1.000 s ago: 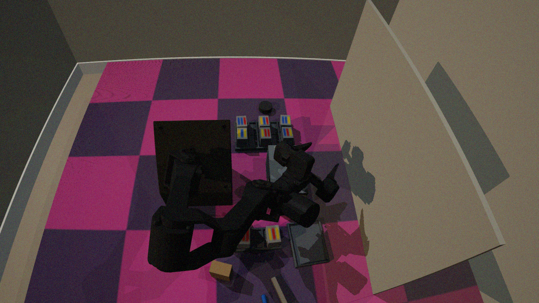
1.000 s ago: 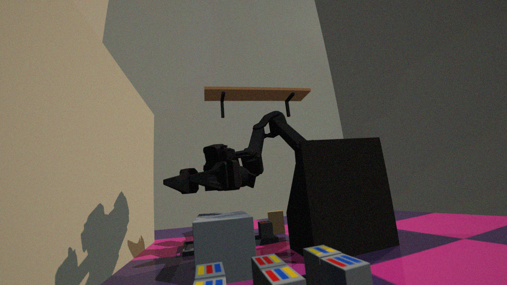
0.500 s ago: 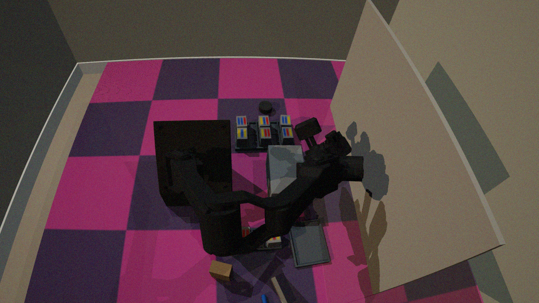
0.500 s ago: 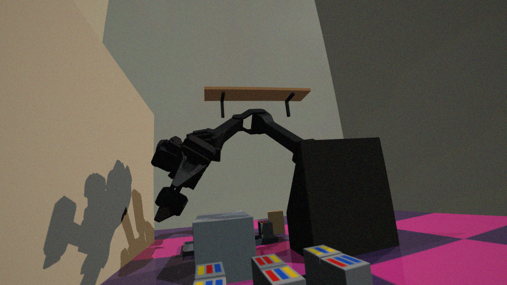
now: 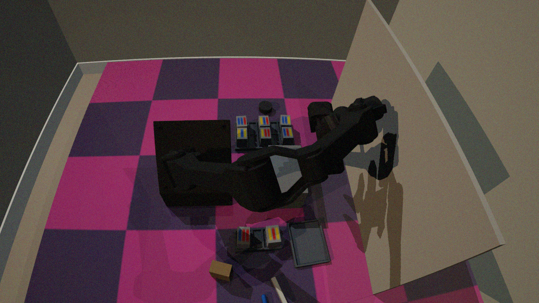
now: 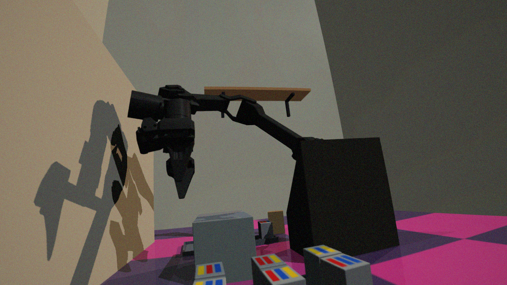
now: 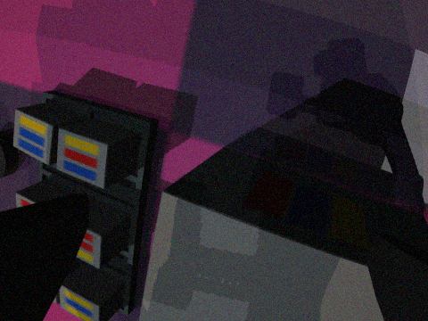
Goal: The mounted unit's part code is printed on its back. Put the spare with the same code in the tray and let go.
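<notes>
The mounted unit, a grey box [image 5: 288,171] [image 6: 223,244] [image 7: 223,272], shows its shadowed back face in the wrist view; red, blue and yellow bars run across it. My gripper [image 6: 181,196] [image 7: 235,234] is open and empty, pointing down high beyond the unit; its tips are hidden in the top view. The back rack [image 5: 269,149] [image 7: 147,165] holds several spares. One spare [image 5: 264,120] [image 6: 281,274], middle of its far row, has red, blue and yellow bars with blue in the centre. The tray [image 5: 308,243] is empty. The front rack [image 5: 260,249] holds two spares.
A pale wall panel [image 5: 406,150] stands on the right, close to the arm. The black base block [image 5: 192,137] [image 6: 347,191] is left of the unit. A tan block [image 5: 220,269], a blue item [image 5: 264,299] and a dark puck [image 5: 265,106] lie about. A wooden shelf [image 6: 256,94] hangs behind.
</notes>
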`<state>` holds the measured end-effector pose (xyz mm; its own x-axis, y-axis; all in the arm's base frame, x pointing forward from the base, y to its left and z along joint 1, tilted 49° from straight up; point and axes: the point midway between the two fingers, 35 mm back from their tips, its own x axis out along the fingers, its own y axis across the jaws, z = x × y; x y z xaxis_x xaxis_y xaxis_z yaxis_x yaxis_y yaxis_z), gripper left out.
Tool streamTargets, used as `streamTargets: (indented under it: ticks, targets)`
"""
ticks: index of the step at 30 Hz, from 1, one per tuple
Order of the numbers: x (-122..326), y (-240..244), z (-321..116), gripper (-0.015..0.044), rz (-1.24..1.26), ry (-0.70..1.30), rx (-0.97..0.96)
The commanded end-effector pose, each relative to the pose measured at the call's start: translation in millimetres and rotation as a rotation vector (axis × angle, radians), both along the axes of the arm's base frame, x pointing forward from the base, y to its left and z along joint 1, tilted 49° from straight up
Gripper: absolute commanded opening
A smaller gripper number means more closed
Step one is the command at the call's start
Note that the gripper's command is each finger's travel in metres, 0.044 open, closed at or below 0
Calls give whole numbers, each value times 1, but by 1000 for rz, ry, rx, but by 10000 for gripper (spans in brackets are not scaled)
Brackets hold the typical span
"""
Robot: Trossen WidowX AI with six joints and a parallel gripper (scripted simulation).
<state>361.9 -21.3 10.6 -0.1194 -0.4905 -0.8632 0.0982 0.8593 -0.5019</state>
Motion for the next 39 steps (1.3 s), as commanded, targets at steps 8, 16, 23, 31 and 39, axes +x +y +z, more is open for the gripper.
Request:
streamTargets:
  ticks: [8, 16, 23, 31, 39]
  targets:
    - [11, 20, 48, 440, -48, -36, -329]
    - [11, 20, 48, 440, -48, -36, -329]
    - [11, 20, 48, 440, -48, -36, -329]
    - [-2, 70, -19, 440, 335, 259, -248]
    - [-58, 133, -127, 440, 969, 761, -114]
